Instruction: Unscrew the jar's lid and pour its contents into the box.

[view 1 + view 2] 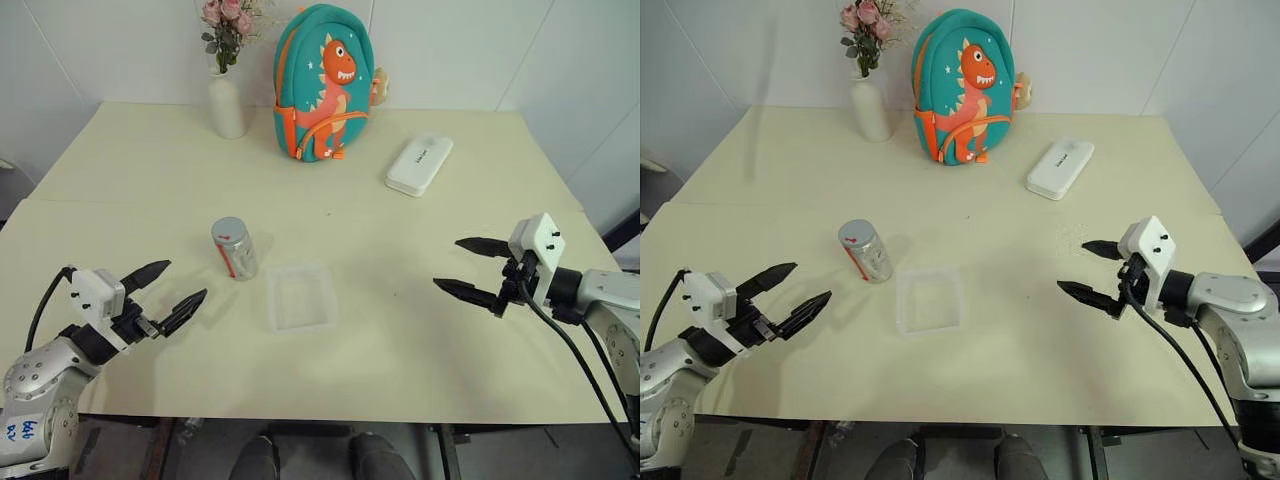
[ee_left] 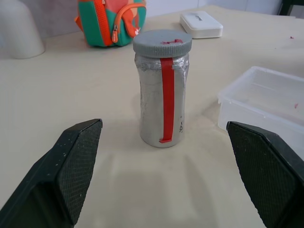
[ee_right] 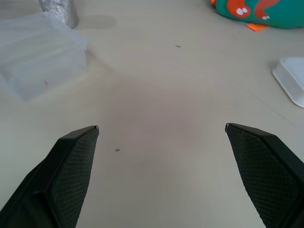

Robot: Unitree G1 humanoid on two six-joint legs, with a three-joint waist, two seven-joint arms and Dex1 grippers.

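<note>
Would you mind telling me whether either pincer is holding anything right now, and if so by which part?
Nothing is held. The left pincer and right pincer are both open and empty; the jar stands free on the table, lid on.

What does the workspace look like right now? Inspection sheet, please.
Surface: pale table, a few tiny specks.
Job's things: jar upright, lid on; box beside it, apart, looks empty.
Clutter: vase with flowers, backpack, white case along the far side.
Grippers: left gripper open, facing the jar, holding nothing; right gripper open, holding nothing.
Cables: black cable along the right arm, another by the left wrist.
Surroundings: white wall behind.
</note>
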